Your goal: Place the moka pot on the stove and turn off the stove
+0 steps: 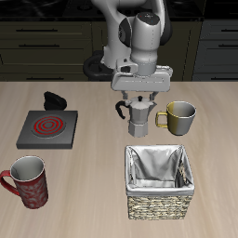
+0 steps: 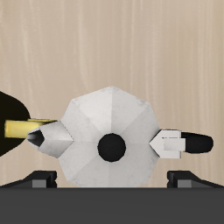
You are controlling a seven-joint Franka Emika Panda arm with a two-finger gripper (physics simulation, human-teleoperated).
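Observation:
The silver moka pot [image 1: 138,113] stands on the table toward the back, between the stove and an olive-grey mug. My gripper [image 1: 140,94] hangs directly over it, open and empty, fingertips about level with the lid. In the wrist view I look straight down on the pot's faceted lid [image 2: 107,118] with its black knob, its black handle [image 2: 191,143] out to one side, and my fingertips [image 2: 39,180] wide apart on either side of the pot. The dark-grey stove [image 1: 28,139] lies apart from the pot, its spiral burner [image 1: 48,123] glowing red and its black knob [image 1: 54,99] at the back edge.
The olive-grey mug [image 1: 179,116] stands close beside the pot, and its yellow handle shows in the wrist view [image 2: 12,129]. A wicker basket [image 1: 160,204] with a grey lining sits nearer the front edge. A red patterned mug [image 1: 28,182] stands in front of the stove.

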